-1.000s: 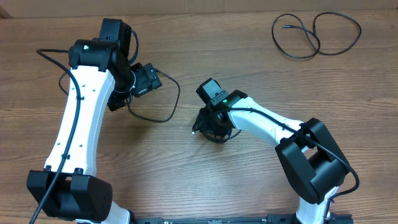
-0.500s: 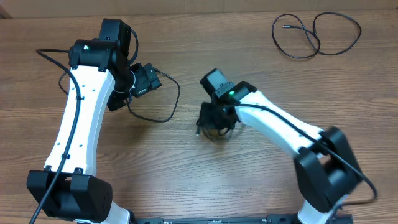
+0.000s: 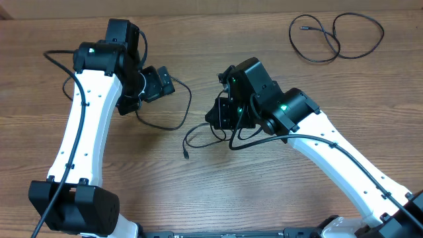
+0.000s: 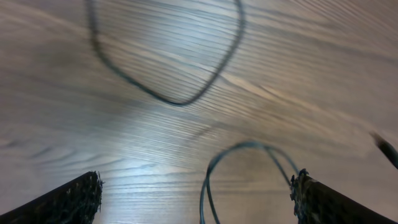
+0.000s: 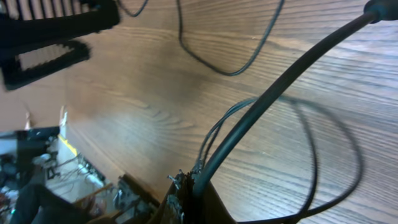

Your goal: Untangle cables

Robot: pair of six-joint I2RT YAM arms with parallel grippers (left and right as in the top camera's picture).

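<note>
Table: wood-grain surface, mid-brown and smooth. The finish is satin, and a soft sheen shows in the left wrist view.

Cables: thin black sheath that looks like rubber or soft plastic, matt and smooth. The loop near the table's far right corner has the same finish.

Left arm and right arm: long links in white plastic, smooth and lightly glossy. Joint housings are black plastic, matt.

Left gripper: fingers are black and matt, with a rough, grainy edge.

The material of the plug ends cannot be told.
</note>
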